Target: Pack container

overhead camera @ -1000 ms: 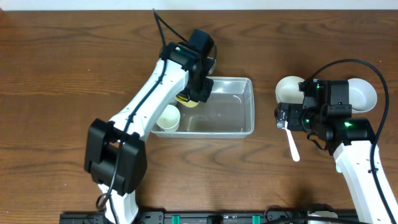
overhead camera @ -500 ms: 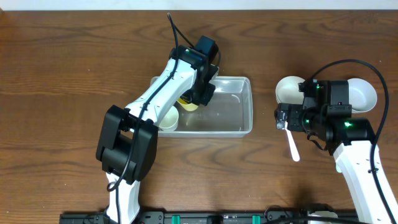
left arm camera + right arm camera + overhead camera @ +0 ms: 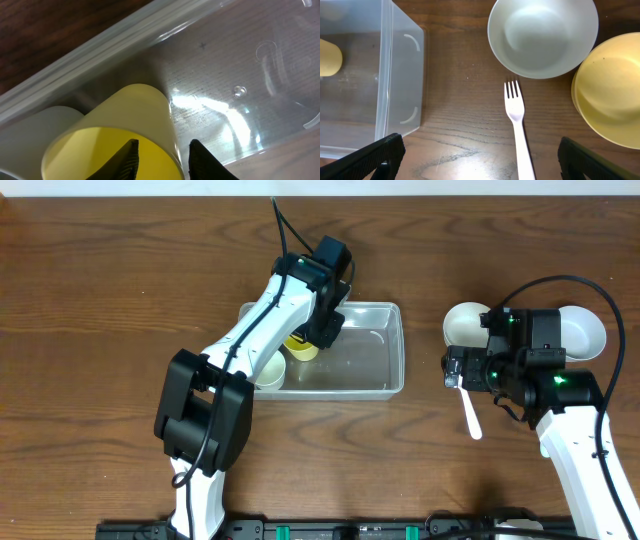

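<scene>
At the centre of the overhead frame, the left gripper [image 3: 164,156] has just let go of a yellow cup [image 3: 135,115] inside the container [image 3: 385,350]. Its jaws are open narrowly around the cup's wall. The cup is standing upright next to a white cup [image 3: 268,370] in the tub's lower-left corner. The step in hand looks to be setting this cup down. Next the jaws would need to lift straight out without dragging the cup or the light tub. At the right of the frame, the right gripper [image 3: 480,155] is hovering wide and empty over a white fork [image 3: 517,125], with a white bowl [image 3: 542,35] and a yellow bowl [image 3: 610,90] waiting outside the tub.
</scene>
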